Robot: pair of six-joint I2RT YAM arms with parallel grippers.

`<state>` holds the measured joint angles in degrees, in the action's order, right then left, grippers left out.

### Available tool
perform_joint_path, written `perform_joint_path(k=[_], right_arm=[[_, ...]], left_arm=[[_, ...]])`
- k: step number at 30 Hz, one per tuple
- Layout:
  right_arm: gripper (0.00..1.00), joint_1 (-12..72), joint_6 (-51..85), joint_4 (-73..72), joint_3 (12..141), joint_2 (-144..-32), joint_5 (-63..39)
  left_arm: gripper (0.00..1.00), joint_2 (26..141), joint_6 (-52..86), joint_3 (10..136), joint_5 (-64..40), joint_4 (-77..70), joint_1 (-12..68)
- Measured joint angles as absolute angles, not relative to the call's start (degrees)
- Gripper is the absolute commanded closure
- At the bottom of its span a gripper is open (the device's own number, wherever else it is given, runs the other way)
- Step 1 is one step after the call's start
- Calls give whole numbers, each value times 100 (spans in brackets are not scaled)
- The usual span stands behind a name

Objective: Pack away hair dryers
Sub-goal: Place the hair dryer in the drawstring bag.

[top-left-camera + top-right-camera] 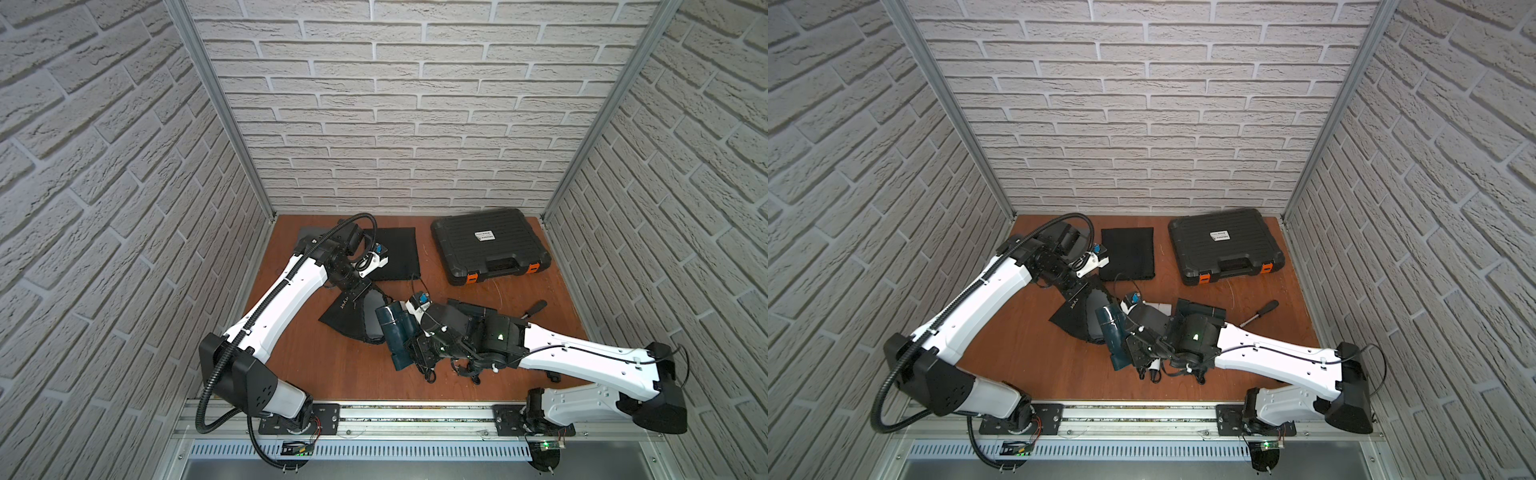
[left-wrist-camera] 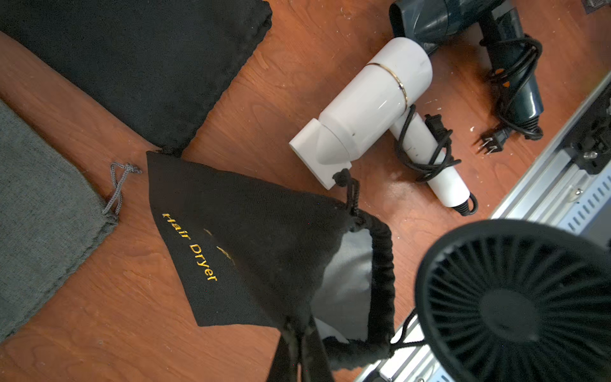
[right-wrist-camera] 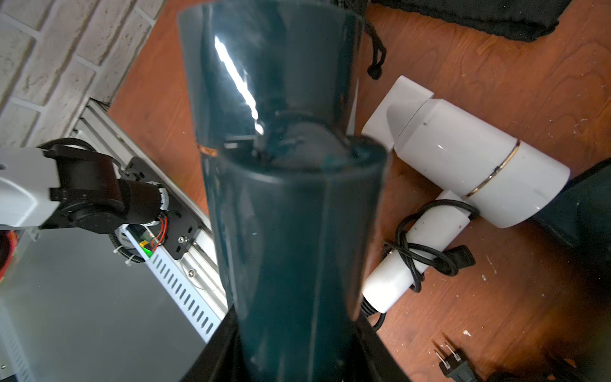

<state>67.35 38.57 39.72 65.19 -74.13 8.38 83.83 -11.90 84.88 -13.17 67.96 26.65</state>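
Bagging a dryer: right claw (image 3: 294, 355) grasps the teal dryer (image 1: 395, 332), poised at the black pouch's (image 2: 248, 238) mouth; left claw (image 2: 299, 334) clenches the pouch rim. Next, slide the finned rear end squarely inside.

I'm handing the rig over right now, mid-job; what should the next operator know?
Left gripper: shut on the rim of the lettered black pouch, holding it open.
Right gripper: shut on a teal dryer, beside the pouch mouth, not inside.
White dryer and second teal dryer: on the table, cords wrapped.
Done: none packed.
Left: all three; a plain black pouch and grey pouch lie flat.
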Motion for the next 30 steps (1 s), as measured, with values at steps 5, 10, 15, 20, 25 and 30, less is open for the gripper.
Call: perform_joint_path(k=[5, 10, 15, 20, 25, 30], right_arm=[[97, 6943, 3852, 3977, 6788, -7898, 1087], [97, 6991, 3852, 3970, 7059, -8219, 1181], [97, 6991, 3865, 4018, 7205, -8479, 1227], [97, 6978, 3883, 4045, 7387, -8729, 1105], [97, 6862, 3997, 3994, 7435, -8886, 733], [97, 6667, 4174, 3706, 7411, -8884, 290]], left_arm=[[100, 8414, -1166, 8602, -1415, 6840, 2663], [100, 8418, -1131, 8643, -1518, 6890, 2663], [100, 8407, -1127, 8643, -1614, 6917, 2661], [100, 8326, -1129, 8641, -1750, 6934, 2661], [100, 8169, -1129, 8617, -1879, 6949, 2661], [100, 8016, -1131, 8532, -1951, 6947, 2652]])
